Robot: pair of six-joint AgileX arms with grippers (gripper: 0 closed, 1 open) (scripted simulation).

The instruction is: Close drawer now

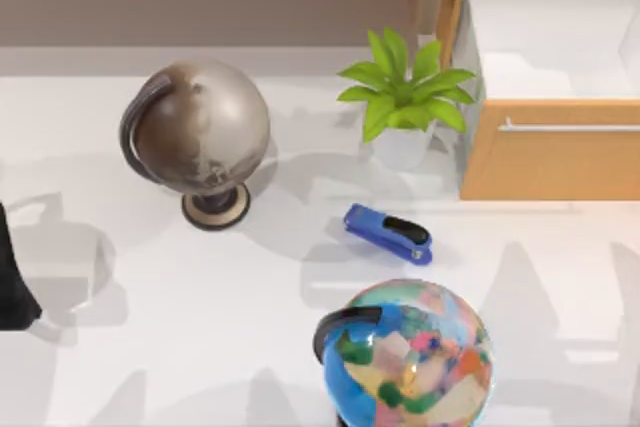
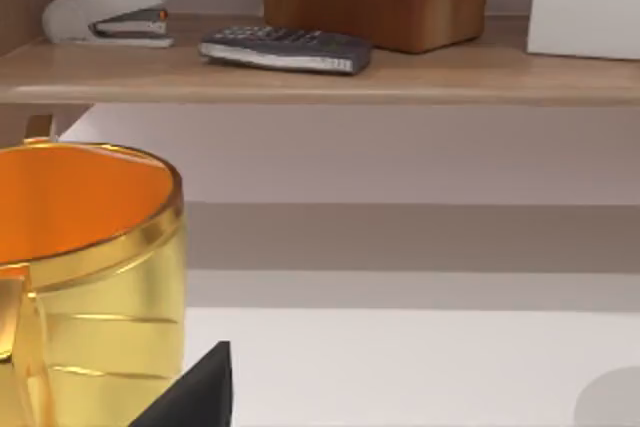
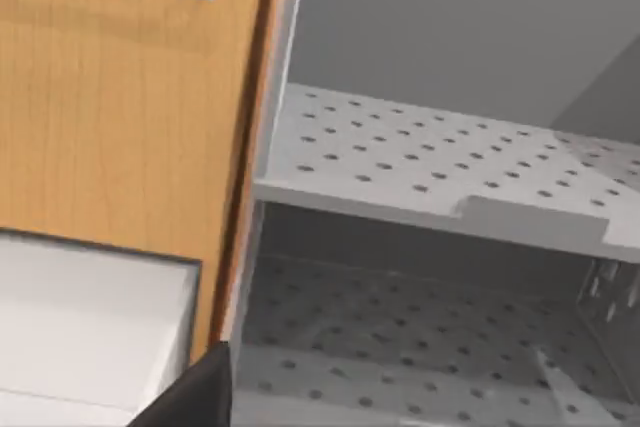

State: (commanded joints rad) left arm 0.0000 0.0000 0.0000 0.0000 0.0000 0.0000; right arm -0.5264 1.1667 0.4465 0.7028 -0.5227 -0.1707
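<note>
Drawer (image 1: 550, 152) stands pulled open; push squarely on its tan front below the handle (image 1: 570, 128). Jaw states cannot be told.

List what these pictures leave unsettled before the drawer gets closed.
- Drawer: its right end is cut off by the top view's edge; its inside past the plant is partly hidden.
- Left arm: a dark shape at the top view's left edge; its gripper is cut off.
- Cup: cut off in the left wrist view.
- Colourful globe: base cut off in the top view.
</note>
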